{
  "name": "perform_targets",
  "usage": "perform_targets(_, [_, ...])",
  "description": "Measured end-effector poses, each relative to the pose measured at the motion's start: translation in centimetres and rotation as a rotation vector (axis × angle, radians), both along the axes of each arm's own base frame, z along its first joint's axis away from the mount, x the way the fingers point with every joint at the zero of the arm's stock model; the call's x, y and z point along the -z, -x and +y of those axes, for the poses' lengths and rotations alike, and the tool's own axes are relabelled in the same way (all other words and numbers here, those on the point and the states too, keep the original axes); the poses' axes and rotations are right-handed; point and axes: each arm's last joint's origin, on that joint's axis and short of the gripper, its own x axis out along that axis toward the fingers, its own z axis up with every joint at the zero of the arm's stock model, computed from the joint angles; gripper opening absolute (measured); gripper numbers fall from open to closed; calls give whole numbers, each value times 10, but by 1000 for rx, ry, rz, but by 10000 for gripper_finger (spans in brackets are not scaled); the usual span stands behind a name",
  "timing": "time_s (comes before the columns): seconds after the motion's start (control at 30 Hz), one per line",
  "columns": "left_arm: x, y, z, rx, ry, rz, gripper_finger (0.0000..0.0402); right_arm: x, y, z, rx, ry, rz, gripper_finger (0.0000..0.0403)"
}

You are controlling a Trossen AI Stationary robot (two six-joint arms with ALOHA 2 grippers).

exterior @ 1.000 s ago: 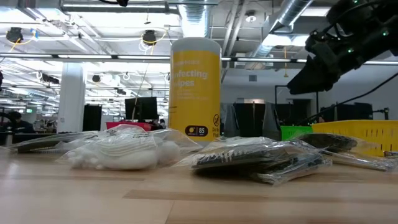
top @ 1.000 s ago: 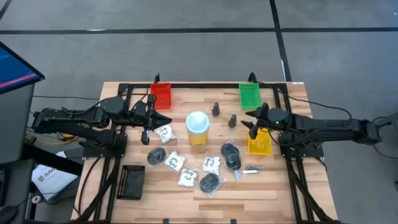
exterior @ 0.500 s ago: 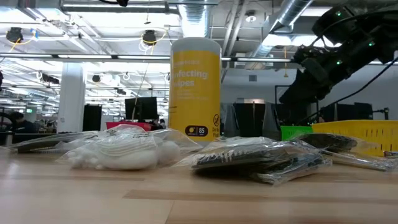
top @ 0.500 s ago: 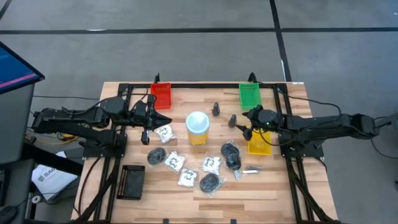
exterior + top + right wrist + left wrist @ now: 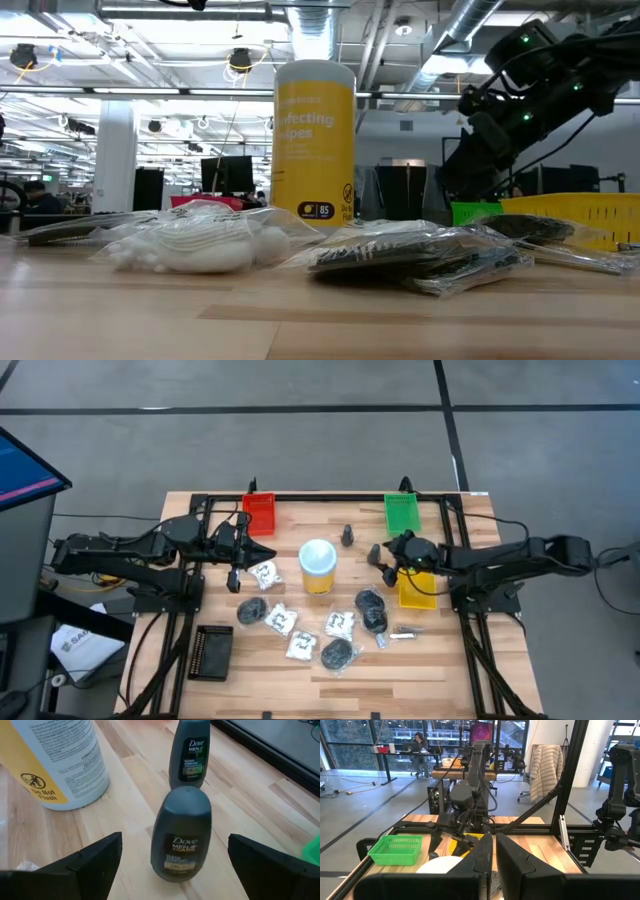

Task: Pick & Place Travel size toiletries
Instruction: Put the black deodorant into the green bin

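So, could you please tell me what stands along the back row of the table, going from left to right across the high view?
Red tray → first dark bottle → second dark bottle, with the open right gripper around it → green tray.
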Motion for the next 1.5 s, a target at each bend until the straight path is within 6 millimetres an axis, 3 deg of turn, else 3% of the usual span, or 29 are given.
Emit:
perform_targets(1.13, [0, 0, 0, 0, -4, 0, 16, 30, -21, -19, 56, 21, -3, 329])
perform_targets(1.33, [0, 0, 0, 0, -4, 0, 16, 31, -21, -19, 55, 20, 0, 274])
perform_targets(1.5, [0, 0, 0, 0, -4, 0, 16, 31, -21, -19, 56, 21, -1, 184])
